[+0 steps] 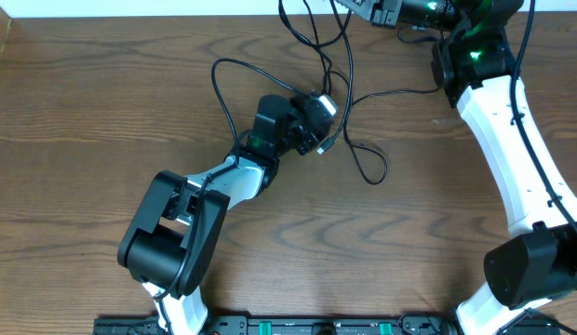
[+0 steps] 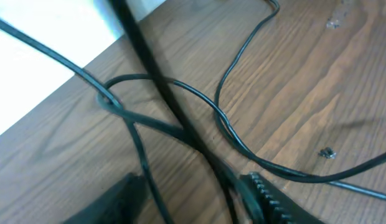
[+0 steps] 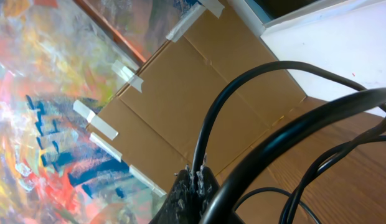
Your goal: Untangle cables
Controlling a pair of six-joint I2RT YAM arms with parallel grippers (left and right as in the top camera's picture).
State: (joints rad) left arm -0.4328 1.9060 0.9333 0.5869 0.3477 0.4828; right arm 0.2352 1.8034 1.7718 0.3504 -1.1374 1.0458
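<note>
Thin black cables (image 1: 349,112) lie in loops on the brown table, running from the far edge down to a loop at the middle. My left gripper (image 1: 324,119) sits low over the tangle, open, with black cable strands (image 2: 180,118) passing between its fingers (image 2: 193,193). My right gripper (image 1: 363,9) is at the far edge, raised, shut on one black cable (image 3: 208,127) that rises from its closed tips (image 3: 196,177). No white cable shows.
The right arm's thick black cable (image 3: 292,134) crosses the right wrist view. A cardboard box (image 3: 199,81) and a colourful painted sheet (image 3: 43,93) stand beyond the table's left edge. A small dark speck (image 2: 328,152) lies on the wood.
</note>
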